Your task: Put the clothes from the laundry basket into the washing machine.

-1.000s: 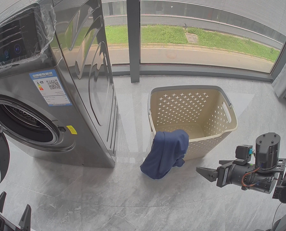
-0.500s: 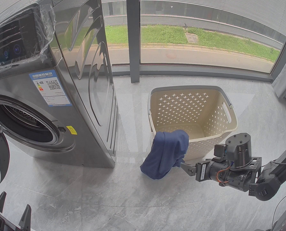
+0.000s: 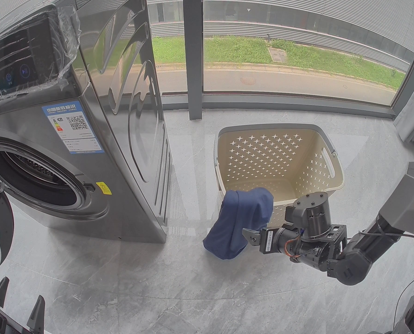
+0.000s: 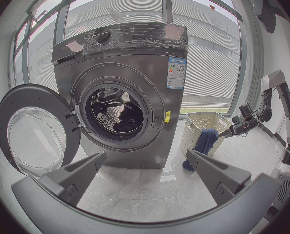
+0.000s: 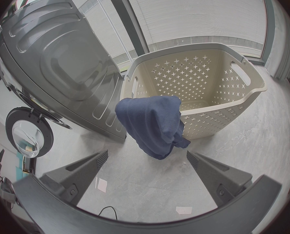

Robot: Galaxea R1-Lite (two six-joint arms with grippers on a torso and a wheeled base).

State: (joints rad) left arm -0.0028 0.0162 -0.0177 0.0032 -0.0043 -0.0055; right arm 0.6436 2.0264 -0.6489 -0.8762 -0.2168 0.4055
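Observation:
A dark blue cloth (image 3: 240, 221) hangs over the near left corner of the cream laundry basket (image 3: 309, 135) and trails down to the floor. My right gripper (image 3: 247, 234) is open, well above the floor, its tips just at the cloth's right edge; in the right wrist view the cloth (image 5: 151, 124) hangs a little beyond that gripper (image 5: 146, 153). The grey washing machine (image 3: 118, 117) stands to the left with its round door (image 4: 37, 127) swung open. Something dark lies in the drum (image 4: 125, 124). My left gripper (image 4: 145, 152) is open, raised in front of the machine.
Tall windows (image 3: 285, 38) run behind the basket. A pale curtain (image 3: 413, 112) hangs at the far right. Bare grey floor tiles (image 3: 170, 284) stretch between the machine and the basket. Small white patches of reflected light lie on the floor near my right gripper.
My right arm has swung left, from right of the basket to the hanging blue cloth. The cloth, the basket and the left gripper have stayed put.

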